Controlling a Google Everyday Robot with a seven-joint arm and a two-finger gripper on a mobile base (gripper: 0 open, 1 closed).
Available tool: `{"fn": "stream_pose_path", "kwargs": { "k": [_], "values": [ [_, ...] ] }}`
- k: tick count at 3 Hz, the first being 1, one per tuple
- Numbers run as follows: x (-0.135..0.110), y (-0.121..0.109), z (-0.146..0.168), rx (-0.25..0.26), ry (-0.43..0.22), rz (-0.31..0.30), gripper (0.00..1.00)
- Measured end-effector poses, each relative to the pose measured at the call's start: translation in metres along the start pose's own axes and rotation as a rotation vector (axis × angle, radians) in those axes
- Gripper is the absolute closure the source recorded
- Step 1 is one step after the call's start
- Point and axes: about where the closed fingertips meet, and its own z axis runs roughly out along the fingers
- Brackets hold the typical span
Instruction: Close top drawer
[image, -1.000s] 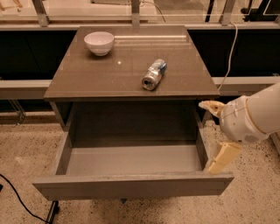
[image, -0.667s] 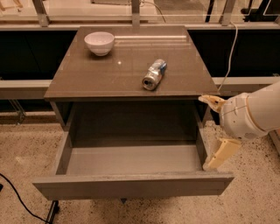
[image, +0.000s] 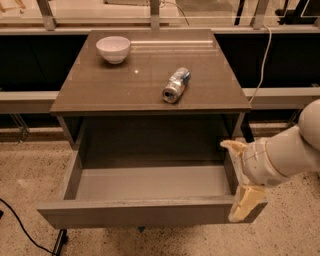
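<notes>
The top drawer (image: 145, 212) is pulled far out of the grey-brown cabinet, its deep box empty and its plain front panel facing me at the bottom. My gripper (image: 239, 180) is at the drawer's right front corner. Its two cream fingers stand wide apart, one fingertip (image: 231, 145) up beside the drawer's right wall and one (image: 245, 204) down against the right end of the front panel. The gripper holds nothing. The white arm reaches in from the right edge.
On the cabinet top (image: 125, 85) a white bowl (image: 113, 48) stands at the back left and a silver can (image: 176, 85) lies on its side right of centre. A black cable (image: 20, 225) lies on the speckled floor at lower left. Dark shelving runs behind the cabinet.
My gripper has shifted slightly down and forward along the drawer's right side toward the front panel's corner. The drawer stands as far out as before.
</notes>
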Motion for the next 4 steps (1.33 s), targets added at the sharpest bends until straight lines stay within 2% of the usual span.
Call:
{"fn": "stream_pose_path", "kwargs": {
  "k": [1,2,4],
  "values": [
    [0.001,0.028,0.036,-0.016,0.054,-0.038,0.0],
    [0.004,0.038,0.07,0.007,0.098,-0.059,0.05],
    [-0.002,0.029,0.116,0.012,0.11,-0.079,0.32]
  ]
}}
